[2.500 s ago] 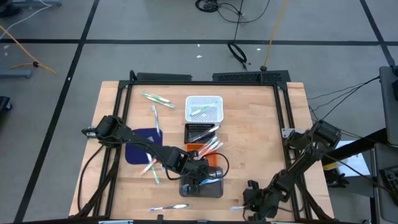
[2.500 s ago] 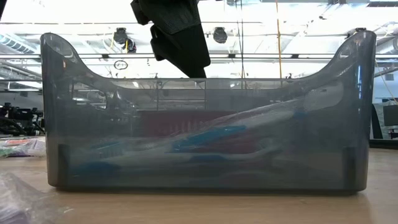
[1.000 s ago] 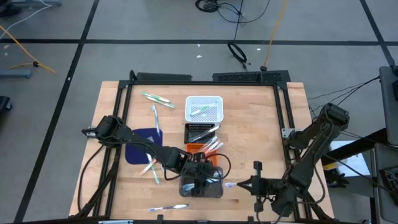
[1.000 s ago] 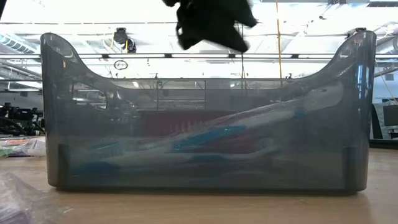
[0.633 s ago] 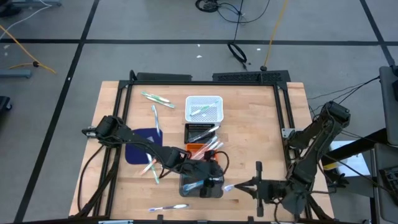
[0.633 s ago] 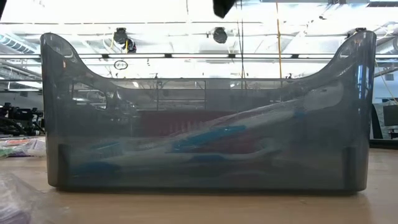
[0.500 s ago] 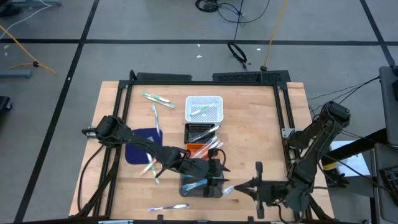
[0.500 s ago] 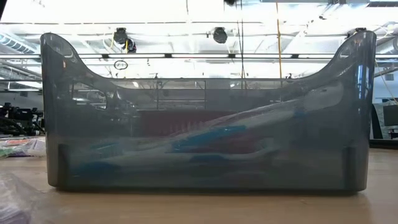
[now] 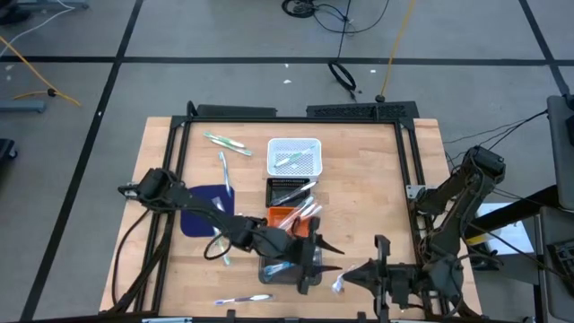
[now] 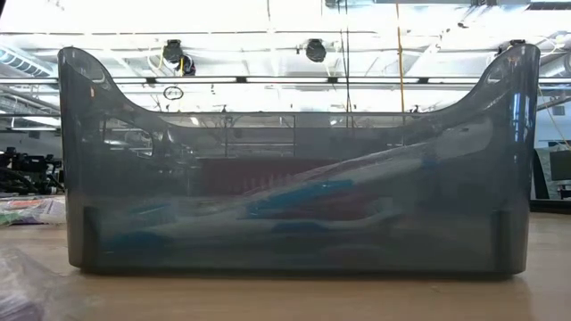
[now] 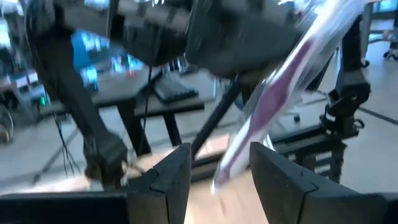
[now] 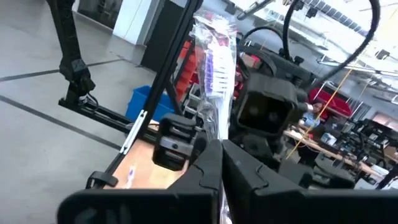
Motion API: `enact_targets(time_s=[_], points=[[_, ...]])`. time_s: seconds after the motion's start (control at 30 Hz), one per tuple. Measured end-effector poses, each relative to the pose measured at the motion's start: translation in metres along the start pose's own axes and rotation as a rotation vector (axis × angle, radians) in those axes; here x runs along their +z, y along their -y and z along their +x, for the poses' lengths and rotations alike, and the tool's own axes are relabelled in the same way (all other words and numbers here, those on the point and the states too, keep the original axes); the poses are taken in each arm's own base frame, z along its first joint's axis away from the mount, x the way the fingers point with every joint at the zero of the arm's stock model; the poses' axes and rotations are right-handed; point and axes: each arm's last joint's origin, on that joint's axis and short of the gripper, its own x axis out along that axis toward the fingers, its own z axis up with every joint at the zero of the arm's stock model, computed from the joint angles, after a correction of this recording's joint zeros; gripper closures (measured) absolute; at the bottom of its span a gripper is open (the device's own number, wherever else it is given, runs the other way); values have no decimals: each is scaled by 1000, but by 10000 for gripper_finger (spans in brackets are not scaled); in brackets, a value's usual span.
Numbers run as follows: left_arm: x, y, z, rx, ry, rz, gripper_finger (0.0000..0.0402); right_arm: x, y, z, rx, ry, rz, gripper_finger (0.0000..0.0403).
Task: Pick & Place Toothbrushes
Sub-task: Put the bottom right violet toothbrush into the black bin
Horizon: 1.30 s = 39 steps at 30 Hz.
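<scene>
A toothbrush in a clear wrapper with purple bristles (image 12: pixel 216 68) is lifted above the table's near middle, and my right gripper (image 12: pixel 221 149) is shut on it. It shows small in the high view (image 9: pixel 338 284), just in front of my right gripper (image 9: pixel 348 276). My left gripper (image 9: pixel 321 262) stands open and level above the grey bin (image 9: pixel 289 272), facing the right one. In the left wrist view the wrapped toothbrush (image 11: pixel 267 106) slants across the gap of my left gripper (image 11: pixel 217 180). The bin (image 10: pixel 294 160) has toothbrushes lying in it. My right gripper pinches the wrapped toothbrush at one end (image 12: pixel 214 127) between its two shut fingers, coming level from the table's right side. The bristle end sticks out past the fingertips, tilted, and the whole toothbrush is clear of the table. My left gripper's open fingers (image 11: pixel 280 180) flank the toothbrush's lower end; whether they touch it, I cannot tell.
Loose toothbrushes lie at the far left (image 9: pixel 224 142), beside the dark blue mat (image 9: pixel 204 211) and at the near edge (image 9: pixel 240 299). A white basket (image 9: pixel 294 154), a black tray (image 9: pixel 289 191) and an orange tray (image 9: pixel 291 215) with toothbrushes stand in a row behind the bin.
Both grippers have risen and tipped from pointing down to level, each rolling as it went. My left gripper has left the bin and gone up out of the low view, shifting toward the table's right. My right gripper has carried the toothbrush a little away from the near edge.
</scene>
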Motion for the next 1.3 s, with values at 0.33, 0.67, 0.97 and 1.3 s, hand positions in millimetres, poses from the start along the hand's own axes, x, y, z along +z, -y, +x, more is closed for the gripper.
enact_targets(time_s=[0.33, 0.67, 0.97, 1.3], points=[[8, 0, 0, -52, 90, 28, 236, -4, 13, 16, -65, -10, -15, 403], [7, 1, 0, -57, 87, 23, 236, 1, 18, 15, -82, 11, -25, 403], [10, -1, 0, -56, 116, 18, 329, -2, 18, 18, -81, -3, -26, 403], [7, -2, 0, -59, 83, -29, 395, -6, 16, 18, -69, -28, -57, 403]])
